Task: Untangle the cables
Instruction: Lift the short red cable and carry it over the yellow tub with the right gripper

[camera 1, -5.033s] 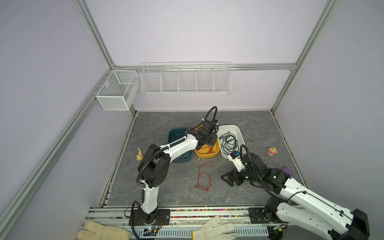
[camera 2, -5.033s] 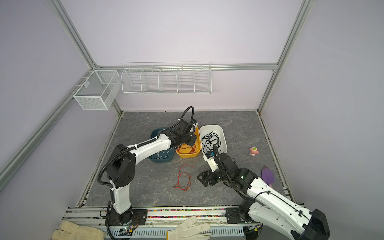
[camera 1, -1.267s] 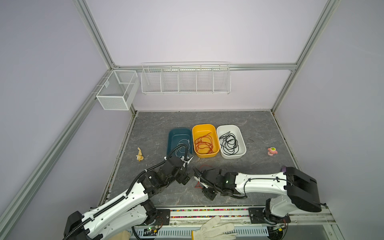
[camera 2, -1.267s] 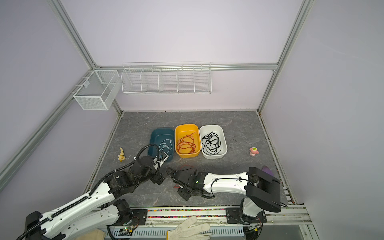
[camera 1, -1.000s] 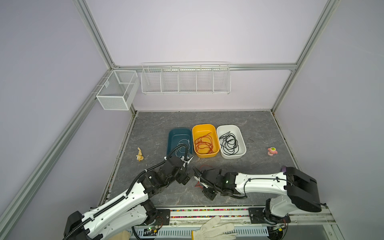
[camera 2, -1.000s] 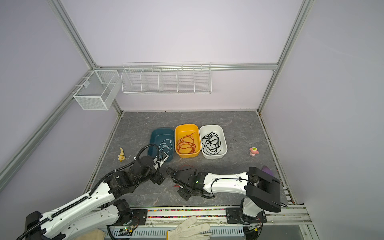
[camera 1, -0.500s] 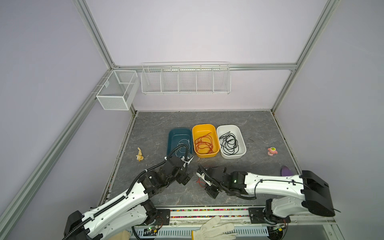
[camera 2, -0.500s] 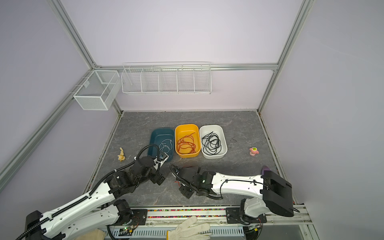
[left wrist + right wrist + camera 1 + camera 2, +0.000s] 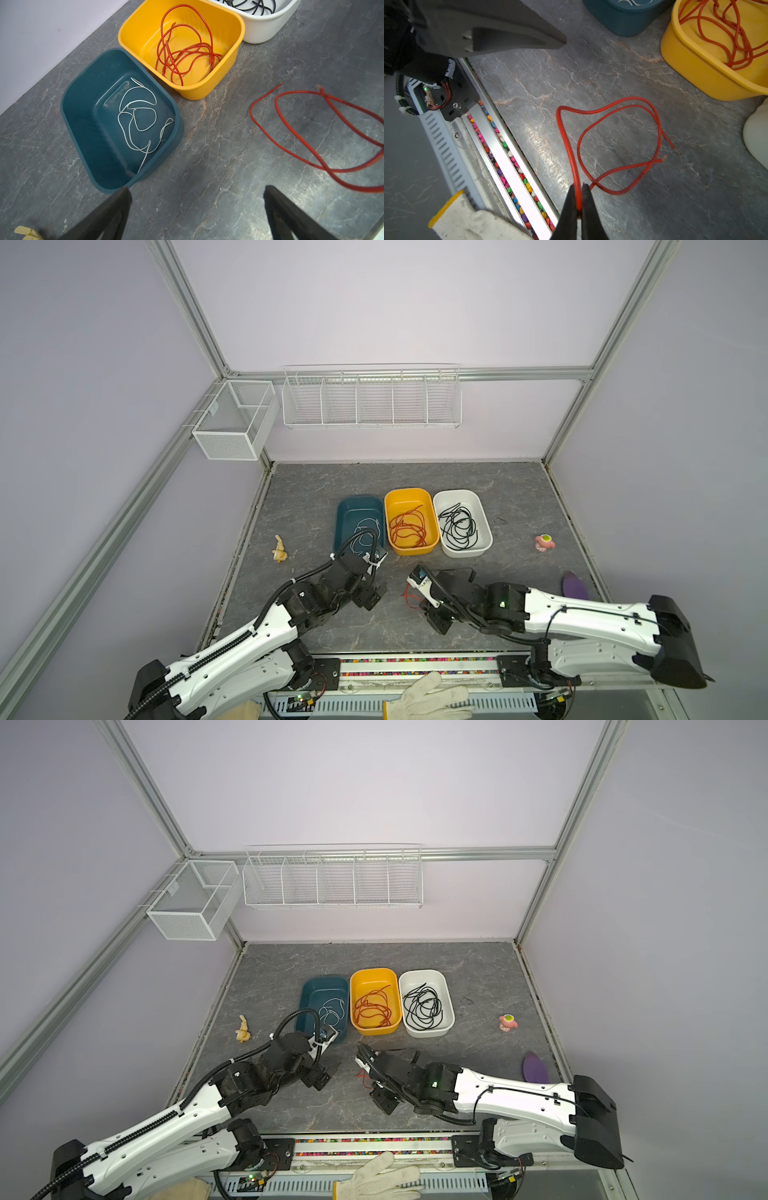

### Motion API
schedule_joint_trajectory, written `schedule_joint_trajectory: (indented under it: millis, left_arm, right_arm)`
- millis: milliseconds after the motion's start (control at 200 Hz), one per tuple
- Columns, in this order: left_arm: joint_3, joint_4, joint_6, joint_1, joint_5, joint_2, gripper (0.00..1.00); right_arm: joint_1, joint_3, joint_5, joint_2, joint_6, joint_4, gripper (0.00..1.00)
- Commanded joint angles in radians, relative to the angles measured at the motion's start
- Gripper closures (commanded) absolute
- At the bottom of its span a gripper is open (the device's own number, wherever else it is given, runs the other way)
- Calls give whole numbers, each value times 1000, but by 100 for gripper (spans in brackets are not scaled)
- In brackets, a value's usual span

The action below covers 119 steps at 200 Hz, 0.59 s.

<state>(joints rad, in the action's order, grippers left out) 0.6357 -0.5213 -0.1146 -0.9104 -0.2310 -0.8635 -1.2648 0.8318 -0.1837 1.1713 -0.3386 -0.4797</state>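
We count three rounded rectangular plastic tubs: teal [image 9: 338, 522], yellow [image 9: 409, 491] and white [image 9: 457, 492] — two white wire wall baskets [image 9: 232, 423] [image 9: 372, 398] — and one loose red-orange cable [image 9: 659, 133] on the surface [image 9: 415, 477].

The counter [image 9: 218, 145] looked like grey veined stone, faintly shiny. The yellow bin [image 9: 226, 64] and teal bin [image 9: 70, 116] were smooth glossy plastic, the red cable [image 9: 630, 97] sleek and rubbery, the glove [image 9: 477, 224] knitted cloth.

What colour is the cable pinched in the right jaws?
The cable is red-orange, clearest in the right wrist view.
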Motion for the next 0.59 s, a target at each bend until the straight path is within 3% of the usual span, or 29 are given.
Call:
schedule_joint_trajectory:
  millis: [0,590]
  left_arm:
    - [1,-3,-19,-6,7,-4,1]
    - [5,-3,-24,-12,15,-19,1]
  right_arm:
    - [4,-16,-15,-38,9,-42,93]
    - [30,103,-86,-163,53,-184,93]
